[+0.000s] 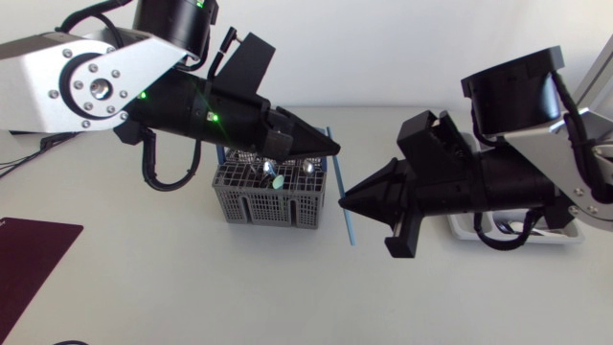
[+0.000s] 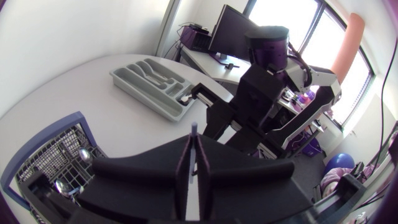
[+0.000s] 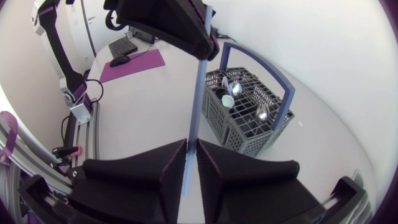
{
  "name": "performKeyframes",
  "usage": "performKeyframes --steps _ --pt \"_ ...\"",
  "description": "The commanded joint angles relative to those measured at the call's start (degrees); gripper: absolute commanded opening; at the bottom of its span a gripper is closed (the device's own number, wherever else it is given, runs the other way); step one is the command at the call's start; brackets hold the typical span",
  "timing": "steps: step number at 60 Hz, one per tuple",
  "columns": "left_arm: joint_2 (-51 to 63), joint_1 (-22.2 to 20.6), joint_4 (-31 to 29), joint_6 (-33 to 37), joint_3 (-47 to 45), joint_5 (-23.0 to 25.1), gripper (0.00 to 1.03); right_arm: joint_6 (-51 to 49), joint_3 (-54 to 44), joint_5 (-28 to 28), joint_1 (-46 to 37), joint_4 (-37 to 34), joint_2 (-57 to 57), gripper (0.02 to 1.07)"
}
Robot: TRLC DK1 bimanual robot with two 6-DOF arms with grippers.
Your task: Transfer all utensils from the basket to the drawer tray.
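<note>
Above the table [image 1: 192, 287], the blue utensil [image 3: 199, 93] bridges both jaws lengthwise.

Eyes sweeping for lettering now, across the basket [image 1: 254, 206] and over to the drawer tray [image 2: 143, 96], and no word, number, label or sign comes up readable on either. Same story on both arms' housings (any print there is too small to make out).
</note>
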Motion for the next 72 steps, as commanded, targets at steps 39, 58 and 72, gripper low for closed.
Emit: performKeyframes --steps 39,58,72 --pt "-4.1 5.6 9.0 -5.3 2.4 0.9 0.84 -2.0 -2.7 -1.3 -4.9 -3.7 0.0 0.08" --pt "-4.2 14.3 4.6 2.1 2.5 -3.4 0.84 -10.6 -1.2 -3.1 -28.7 -6.5 5.2 0.08" --pt "-5.4 14.9 0.5 10.0 -0.6 -10.0 0.84 -9.8 8.0 -1.0 -42.4 -6.3 19.0 0.08"
